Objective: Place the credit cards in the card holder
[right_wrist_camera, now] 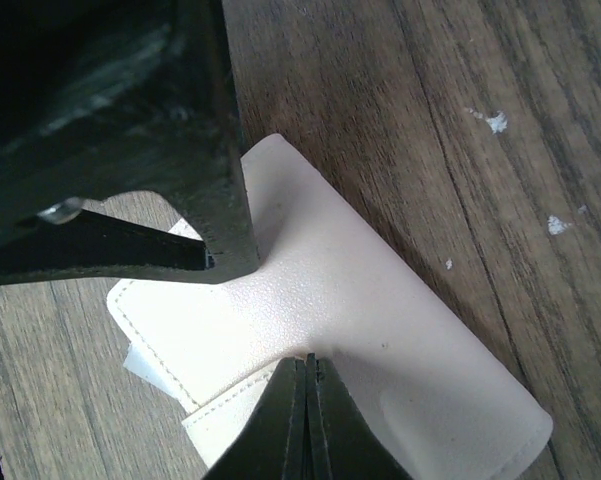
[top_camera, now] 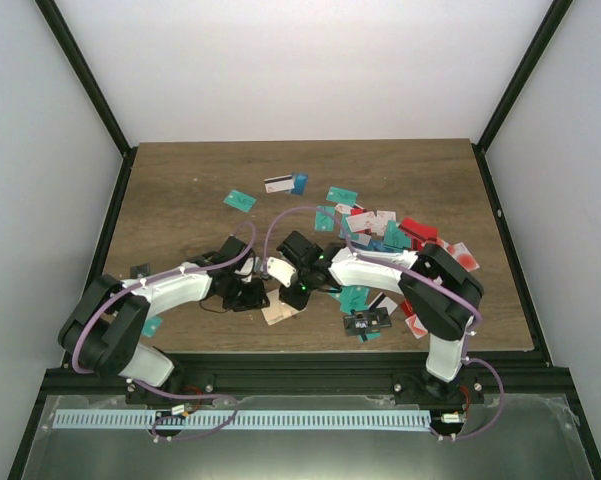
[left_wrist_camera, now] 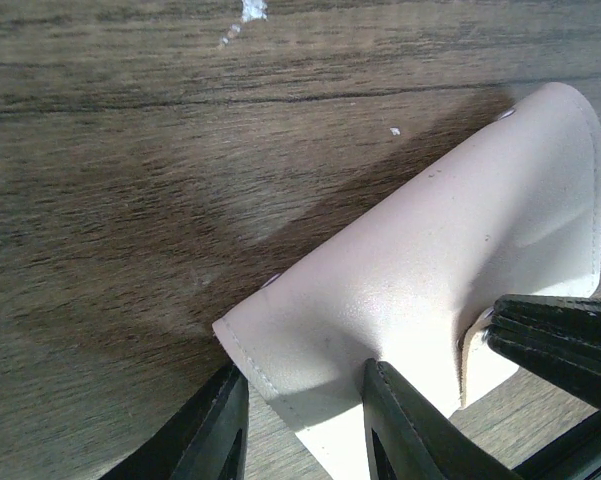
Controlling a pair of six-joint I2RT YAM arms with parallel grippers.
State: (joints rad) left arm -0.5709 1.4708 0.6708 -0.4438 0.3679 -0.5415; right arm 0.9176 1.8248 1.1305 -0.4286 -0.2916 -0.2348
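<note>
The task looks barely begun. The credit cards [top_camera: 380, 235] lie scattered over the counter [top_camera: 180, 190], mostly beyond and to the right of both jaws, and none can be seen in the card holder [left_wrist_camera: 430, 290]. The right gripper [right_wrist_camera: 306, 375] has its jaws pinched together on a stitched flap of the holder. The left gripper [left_wrist_camera: 305, 372] has its jaws apart, with the holder's near corner between them. Opening the holder seems to be the step in hand; every card is left to load.
</note>
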